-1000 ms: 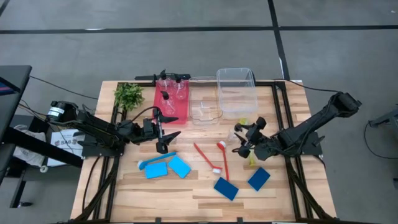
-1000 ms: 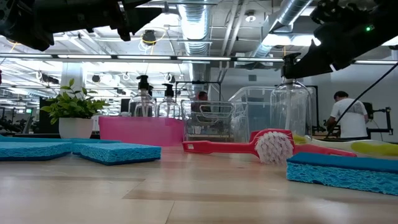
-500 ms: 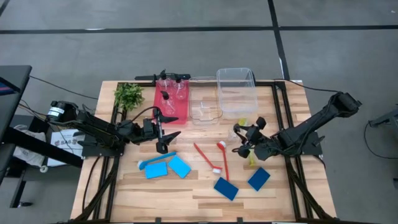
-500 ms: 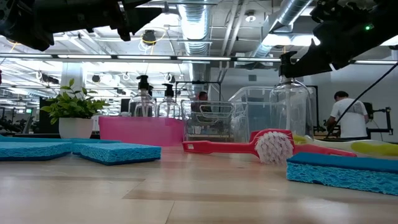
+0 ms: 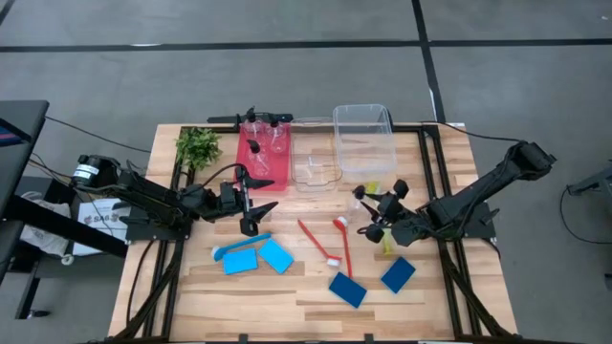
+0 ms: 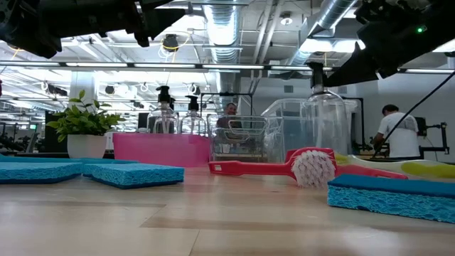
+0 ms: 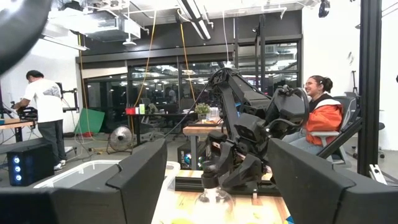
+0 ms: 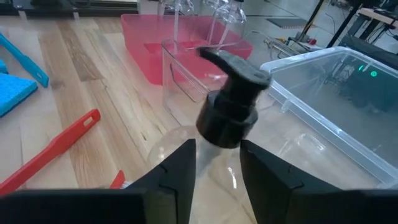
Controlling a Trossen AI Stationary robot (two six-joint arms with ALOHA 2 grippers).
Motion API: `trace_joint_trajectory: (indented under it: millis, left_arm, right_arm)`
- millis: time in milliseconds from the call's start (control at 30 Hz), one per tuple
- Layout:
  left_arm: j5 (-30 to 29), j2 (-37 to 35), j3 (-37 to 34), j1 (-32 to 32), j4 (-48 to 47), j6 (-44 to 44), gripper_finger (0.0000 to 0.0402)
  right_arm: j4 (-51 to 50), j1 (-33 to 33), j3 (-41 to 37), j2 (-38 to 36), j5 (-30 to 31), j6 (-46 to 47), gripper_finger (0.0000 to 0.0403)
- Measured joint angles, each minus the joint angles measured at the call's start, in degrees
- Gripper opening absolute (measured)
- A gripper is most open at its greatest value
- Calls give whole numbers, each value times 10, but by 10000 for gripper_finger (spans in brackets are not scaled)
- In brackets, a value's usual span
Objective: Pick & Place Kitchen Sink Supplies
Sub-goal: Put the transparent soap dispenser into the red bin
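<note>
Right hand (image 5: 375, 212), closed about the neck of a clear pump bottle (image 8: 227, 127) whose black top stands up between the two fingers (image 8: 171, 171); in the low view the bottle (image 6: 321, 117) hangs clear of the counter (image 5: 296, 287). Directly ahead of this hand lies the large clear bin (image 5: 363, 139), with a smaller clear bin (image 5: 314, 170) beside it and the pink bin (image 5: 263, 153) beyond that, holding further pump bottles (image 5: 256, 145). Just beside the hand, toward the counter's middle, lie two red brushes (image 5: 318, 242), their bristle ends pointing opposite ways. A yellow-green brush (image 5: 386, 244) lies directly under the right arm, partly hidden by it. Two dark-blue sponges (image 5: 347, 289) rest on the near side of the hand, well apart from the bins.

Left hand (image 5: 251, 203), fingers spread wide and holding nothing, poised above the counter just in front of the pink bin. Near it, on the side away from the bins, lie two light-blue sponges (image 5: 275, 255) and a blue brush (image 5: 239, 247), the brush touching one sponge. A leafy green plant (image 5: 198, 145) stands behind this hand at the counter's far corner.

In the left wrist view the right arm (image 7: 249, 134) appears across the counter, with a seated person (image 7: 317, 118) in an orange top behind it and a standing person (image 7: 45, 118) in white farther off.
</note>
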Motion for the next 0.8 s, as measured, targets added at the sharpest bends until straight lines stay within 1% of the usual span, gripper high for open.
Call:
trace_joint_trajectory:
  millis: [633,700,800]
  left_arm:
    - [0,0,0,0,0,0,280]
    - [0,0,0,0,0,0,280]
    - [0,0,0,0,0,0,280]
  right_arm:
    - [10,0,0,0,-19,11,120]
    - [10,0,0,0,-23,12,127]
    - [15,0,0,0,-30,11,153]
